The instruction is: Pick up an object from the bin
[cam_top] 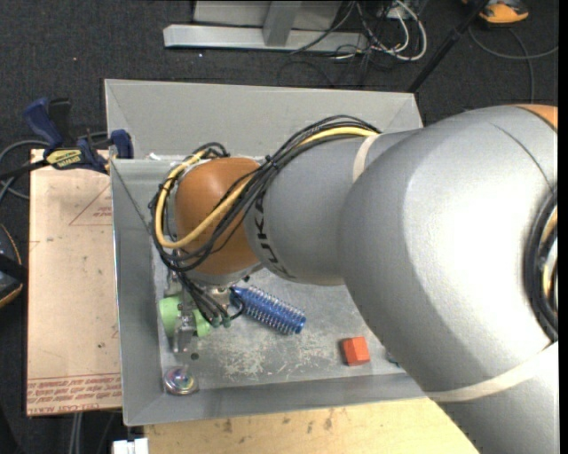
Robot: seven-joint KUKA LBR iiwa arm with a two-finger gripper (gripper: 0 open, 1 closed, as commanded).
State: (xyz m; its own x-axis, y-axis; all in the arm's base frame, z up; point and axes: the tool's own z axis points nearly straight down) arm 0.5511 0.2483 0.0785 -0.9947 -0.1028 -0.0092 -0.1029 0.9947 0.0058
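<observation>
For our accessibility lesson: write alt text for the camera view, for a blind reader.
A grey robot arm hangs low over a small green thing at the bin's left; a blue ridged roller and an orange block lie to its right.

The floor (53, 53) was dark, a black carpet-like surface; at the top a flat grey metal base plate (222, 37) with an upright post (280, 16) lay on it; black and white cables (395, 31) tangled just beside the plate; another dark cable (11, 164) looped over the floor at the left edge.
</observation>
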